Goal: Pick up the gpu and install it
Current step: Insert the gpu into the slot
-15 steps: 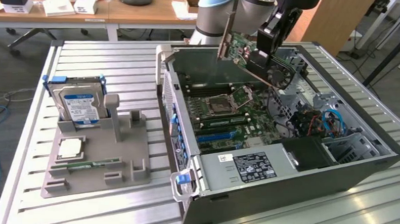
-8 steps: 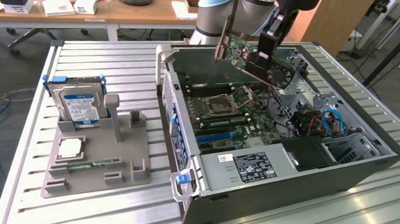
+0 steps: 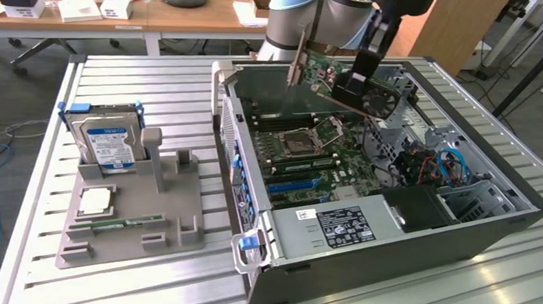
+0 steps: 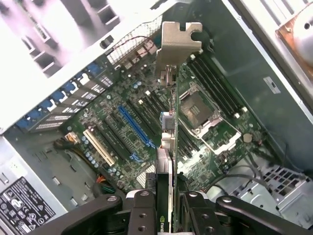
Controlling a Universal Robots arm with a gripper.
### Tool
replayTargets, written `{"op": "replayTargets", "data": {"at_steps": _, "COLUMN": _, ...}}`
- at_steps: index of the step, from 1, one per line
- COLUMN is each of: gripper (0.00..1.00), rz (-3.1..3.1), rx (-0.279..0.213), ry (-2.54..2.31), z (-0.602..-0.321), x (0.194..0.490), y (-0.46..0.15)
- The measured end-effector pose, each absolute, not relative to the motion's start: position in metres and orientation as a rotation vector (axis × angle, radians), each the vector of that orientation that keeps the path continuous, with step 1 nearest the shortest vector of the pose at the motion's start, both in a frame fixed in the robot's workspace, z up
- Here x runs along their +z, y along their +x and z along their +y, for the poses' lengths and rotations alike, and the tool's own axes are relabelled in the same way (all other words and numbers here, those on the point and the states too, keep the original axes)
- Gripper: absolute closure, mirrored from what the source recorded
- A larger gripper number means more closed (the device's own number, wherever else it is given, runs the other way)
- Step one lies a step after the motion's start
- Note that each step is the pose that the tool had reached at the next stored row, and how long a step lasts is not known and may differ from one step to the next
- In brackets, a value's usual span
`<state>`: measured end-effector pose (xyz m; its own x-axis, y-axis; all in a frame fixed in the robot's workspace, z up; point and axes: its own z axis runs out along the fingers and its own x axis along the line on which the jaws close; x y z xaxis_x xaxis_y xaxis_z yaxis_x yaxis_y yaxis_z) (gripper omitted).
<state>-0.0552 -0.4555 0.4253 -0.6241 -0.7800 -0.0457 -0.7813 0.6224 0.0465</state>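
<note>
While the hand [image 4: 171, 209] grips the gpu [image 3: 334, 76] tilted above the open case [image 3: 386, 267], its edge could miss the blue slot [image 4: 134, 126] (bracket [image 4: 178, 41] might snag going down).

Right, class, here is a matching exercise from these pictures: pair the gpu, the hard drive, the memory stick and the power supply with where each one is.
Things:
1 gpu
2 hard drive
3 memory stick
4 power supply

Places:
A standing upright in the grey holder
B inside the case, beside the motherboard
C clamped in the gripper, above the motherboard
D lying flat in the grey holder

Pairs: 1-C, 2-A, 3-D, 4-B.
</note>
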Motion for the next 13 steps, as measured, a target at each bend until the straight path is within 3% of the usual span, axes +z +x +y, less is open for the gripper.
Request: {"op": "replayTargets", "data": {"at_steps": 13, "gripper": 0.74, "rz": 2.656, "rx": 0.099, "ry": -1.647, "z": -0.4556, "x": 0.4222, "y": -0.0548}}
